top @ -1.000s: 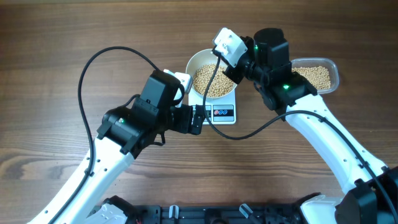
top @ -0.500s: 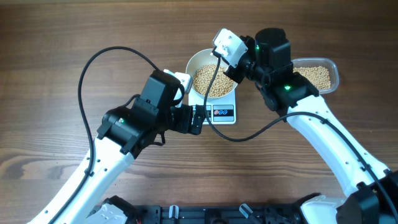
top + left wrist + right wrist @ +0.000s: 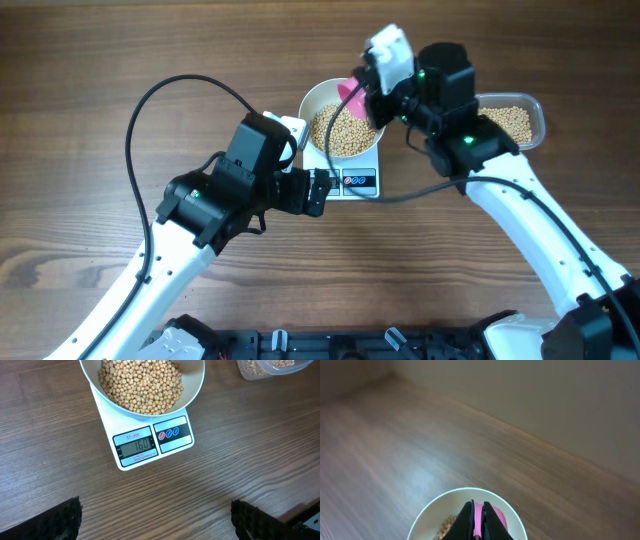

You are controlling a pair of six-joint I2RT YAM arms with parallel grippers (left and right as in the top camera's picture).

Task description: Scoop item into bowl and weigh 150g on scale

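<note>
White bowl of beans on scale — display reads 160.
Over bowl, right gripper clamps pink scoop — left gripper gapes wide, empty, near scale.

White round bowl upright on scale, just above centre of my overhead view. Small round beige-yellow beans in loose heap inside bowl. Scale flat, white, rectangular. In my left wrist view, grey display sits left of buttons; I read 160.
</note>
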